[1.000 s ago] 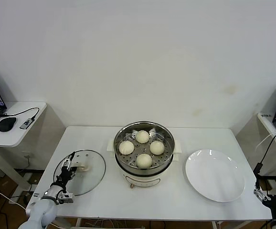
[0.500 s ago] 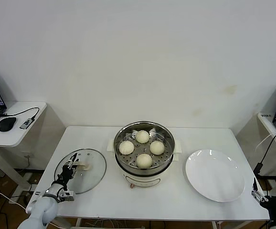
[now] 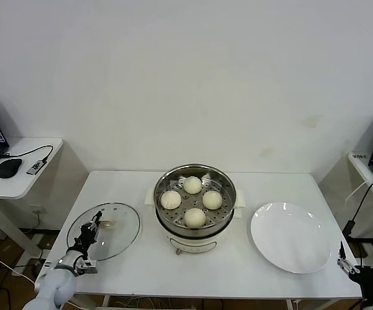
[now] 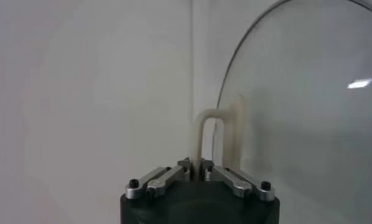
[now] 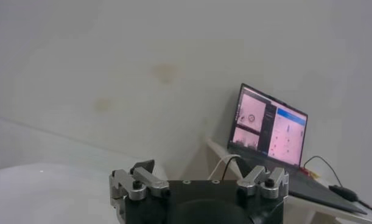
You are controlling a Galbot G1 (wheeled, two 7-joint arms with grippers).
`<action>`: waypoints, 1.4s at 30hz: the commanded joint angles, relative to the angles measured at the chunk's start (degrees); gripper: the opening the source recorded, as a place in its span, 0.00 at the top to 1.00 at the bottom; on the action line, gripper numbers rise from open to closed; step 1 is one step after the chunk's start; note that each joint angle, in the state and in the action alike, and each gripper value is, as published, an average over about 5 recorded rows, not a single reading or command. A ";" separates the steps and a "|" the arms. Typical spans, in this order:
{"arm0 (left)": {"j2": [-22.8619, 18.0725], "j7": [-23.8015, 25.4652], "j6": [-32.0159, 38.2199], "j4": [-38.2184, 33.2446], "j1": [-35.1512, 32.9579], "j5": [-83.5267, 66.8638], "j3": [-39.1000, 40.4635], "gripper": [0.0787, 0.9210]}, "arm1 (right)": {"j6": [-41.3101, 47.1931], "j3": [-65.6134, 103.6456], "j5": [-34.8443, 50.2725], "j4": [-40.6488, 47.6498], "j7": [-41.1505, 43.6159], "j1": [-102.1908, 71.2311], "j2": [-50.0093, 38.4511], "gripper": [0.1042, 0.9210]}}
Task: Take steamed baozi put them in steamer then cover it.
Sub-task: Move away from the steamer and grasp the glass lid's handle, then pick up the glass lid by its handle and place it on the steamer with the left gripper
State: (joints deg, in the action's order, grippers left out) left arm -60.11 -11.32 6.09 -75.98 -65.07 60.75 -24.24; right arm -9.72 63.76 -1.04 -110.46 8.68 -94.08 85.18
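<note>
Fingers of your left gripper are clamped on the cream handle of the cover, pinching its nearest upright post; you can see it plainly in the left wrist view, where the glass dome curves away behind the handle. In the head view your left gripper sits over the cover at about eight o'clock from the steamer, near the left front corner of the white table. The cover lies just beside the steamer without touching it, its metal rim close to the table's left edge.

Look to the table's centre and you find the steamer on its white base, open-topped, with all four steamed baozi resting on the perforated tray: one at twelve o'clock, one at three, one at six, one at nine. They sit close together, apart from the pot wall.

At three o'clock from the steamer lies the white plate, near but apart from it.

Your right gripper hangs off the table's front right corner, at about four o'clock from the plate, jaws spread wide and holding nothing. Beyond it, in the right wrist view, a laptop stands on a side desk.
</note>
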 commanded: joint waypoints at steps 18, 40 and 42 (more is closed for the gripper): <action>10.06 7.62 -12.71 -34.49 -12.78 -11.81 -11.20 0.92 | -0.10 -2.78 -1.37 -2.35 0.29 -1.00 0.21 0.12; 6.64 17.63 -34.67 -39.99 16.70 -8.67 30.71 0.92 | -1.00 -9.88 -6.75 -1.67 -0.39 -0.94 4.03 0.12; 4.22 18.68 -35.76 -38.51 18.93 -7.00 32.97 0.92 | -1.00 -10.09 -7.07 -1.47 -0.45 -0.82 4.21 0.12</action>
State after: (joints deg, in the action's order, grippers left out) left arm -49.17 3.26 -20.84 -115.14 -61.24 49.83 -9.91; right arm -10.65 55.98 -6.18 -112.33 8.34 -95.10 88.32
